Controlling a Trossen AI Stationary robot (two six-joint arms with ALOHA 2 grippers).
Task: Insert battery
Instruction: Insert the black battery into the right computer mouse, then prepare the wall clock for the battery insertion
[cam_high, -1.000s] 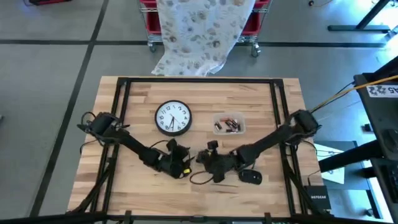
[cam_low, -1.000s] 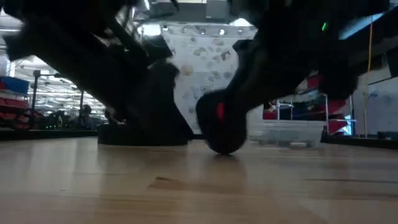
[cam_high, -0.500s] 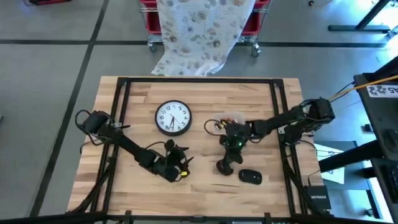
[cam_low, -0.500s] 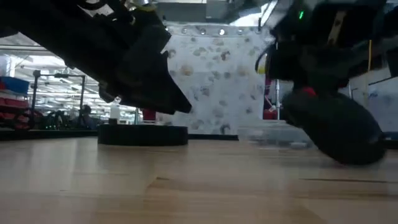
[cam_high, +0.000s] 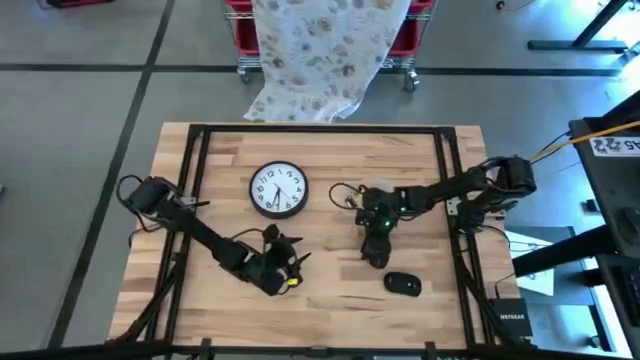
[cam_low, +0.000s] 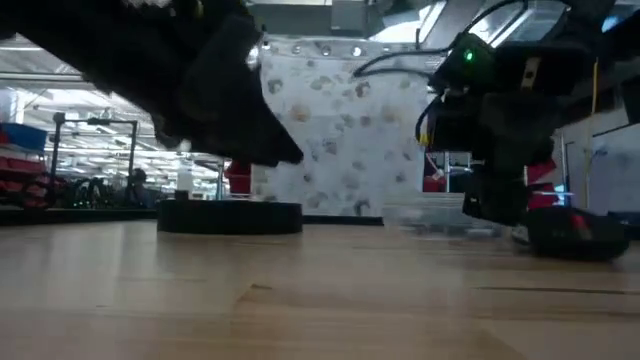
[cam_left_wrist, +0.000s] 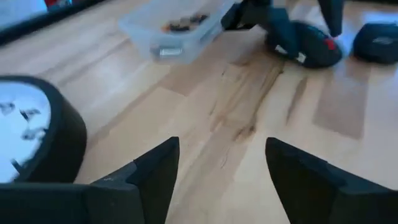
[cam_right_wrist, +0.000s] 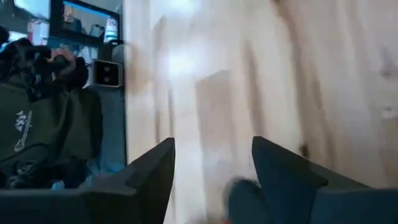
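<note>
A dark computer mouse with a red spot (cam_high: 375, 255) lies on the table right of centre; it also shows in the left wrist view (cam_left_wrist: 305, 50) and the low view (cam_low: 570, 235). My right gripper (cam_high: 377, 238) hovers open just over it, fingers pointing down, with the mouse's edge (cam_right_wrist: 244, 200) low between them. Batteries (cam_left_wrist: 183, 23) lie in a clear bin (cam_left_wrist: 163, 34), which my right arm mostly hides in the high view. My left gripper (cam_high: 285, 272) stands open over bare wood left of the mouse, with nothing between its fingers (cam_left_wrist: 214, 168).
A round wall clock (cam_high: 278, 190) lies face up left of the bin. A second dark oval piece (cam_high: 403, 285) rests near the mouse toward the near right. Bare wood lies along the table's near edge (cam_high: 330, 335) and at the far side.
My right gripper has carried the mouse from the table's middle toward the right and far side, then set it down; the mouse now lies flat on the wood, free of the fingers. My left gripper has stayed in about the same place.
</note>
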